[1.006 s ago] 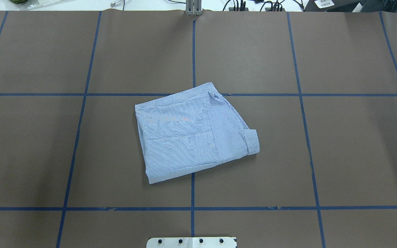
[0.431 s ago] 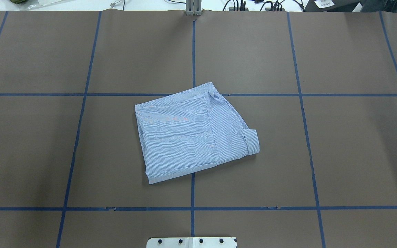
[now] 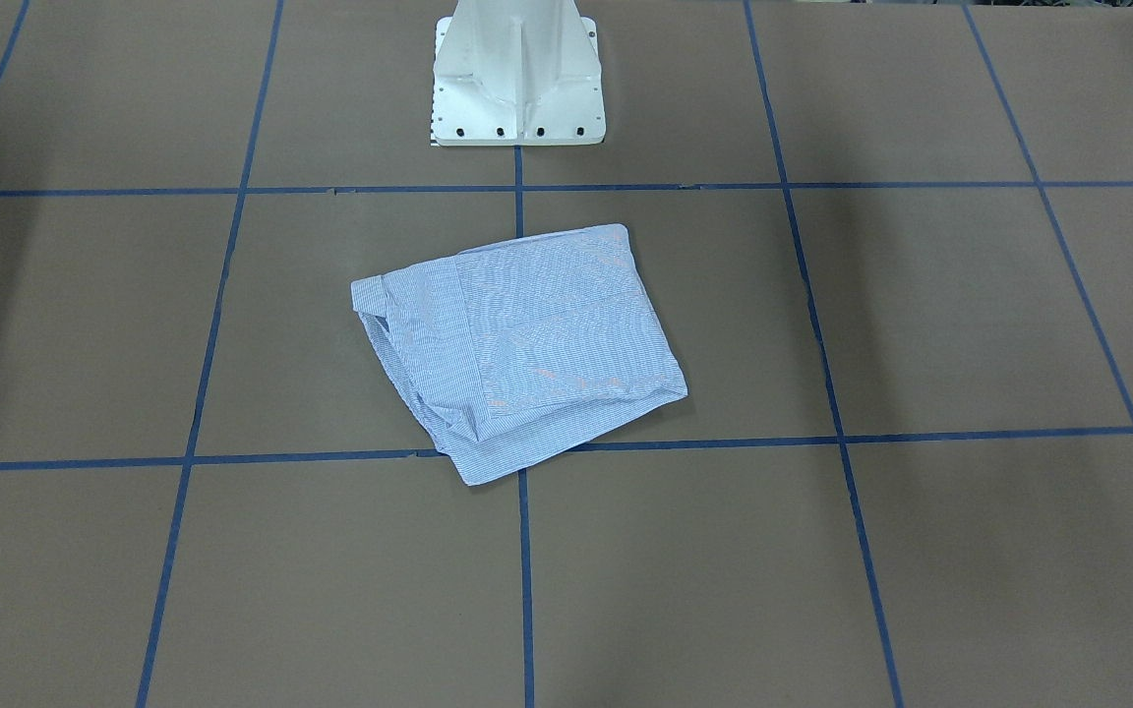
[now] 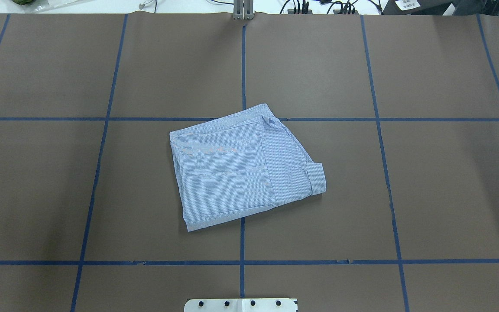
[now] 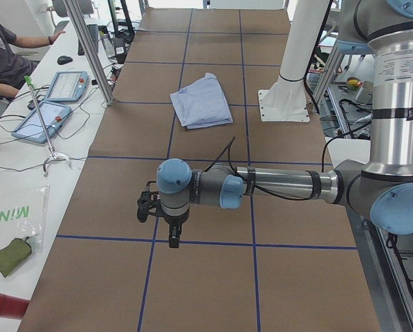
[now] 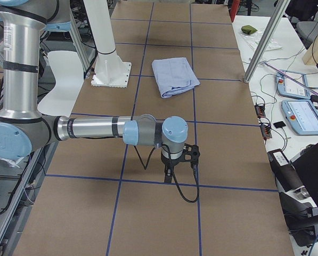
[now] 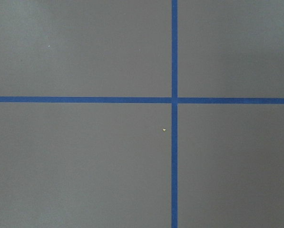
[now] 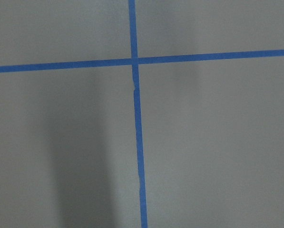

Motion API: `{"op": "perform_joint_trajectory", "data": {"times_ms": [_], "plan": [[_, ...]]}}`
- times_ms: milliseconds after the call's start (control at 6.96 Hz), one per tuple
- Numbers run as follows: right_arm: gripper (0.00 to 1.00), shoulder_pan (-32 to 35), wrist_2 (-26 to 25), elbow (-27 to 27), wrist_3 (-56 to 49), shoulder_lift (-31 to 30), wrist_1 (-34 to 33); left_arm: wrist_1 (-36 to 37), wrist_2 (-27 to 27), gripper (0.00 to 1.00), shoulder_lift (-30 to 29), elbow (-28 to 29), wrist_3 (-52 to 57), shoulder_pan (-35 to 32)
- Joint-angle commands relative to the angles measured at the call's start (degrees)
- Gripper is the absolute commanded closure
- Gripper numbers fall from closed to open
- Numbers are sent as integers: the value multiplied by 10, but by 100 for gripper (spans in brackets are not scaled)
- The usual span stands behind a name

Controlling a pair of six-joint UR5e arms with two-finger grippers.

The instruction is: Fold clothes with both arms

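The clothes are one light blue-and-white striped shirt (image 4: 232,173), folded into a compact, slightly skewed rectangle at the table's middle, with a cuff showing at its right edge. It also shows in the front view (image 3: 517,344) and both side views (image 5: 201,100) (image 6: 173,76). Neither arm touches it. My left gripper (image 5: 170,235) hangs over bare table far from the shirt, and only the exterior left view shows it. My right gripper (image 6: 169,173) does the same at the other end. I cannot tell whether either is open or shut. Both wrist views show only brown table and blue tape.
Blue tape lines (image 4: 241,65) grid the brown table cover. The white pedestal base (image 3: 517,79) stands at the robot's side. Beyond the far edge a bench holds tablets (image 5: 69,86), cables and a seated person (image 5: 5,59).
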Motion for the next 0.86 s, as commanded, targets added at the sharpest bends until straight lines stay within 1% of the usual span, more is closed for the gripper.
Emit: {"op": "perform_joint_trajectory", "data": {"times_ms": [0,718], "plan": [[0,-2,-1,0,1,4,1,0,0,0,-1,0,0,0],[0,-2,-1,0,1,5,1,3,0,0,1,0,0,1]]}}
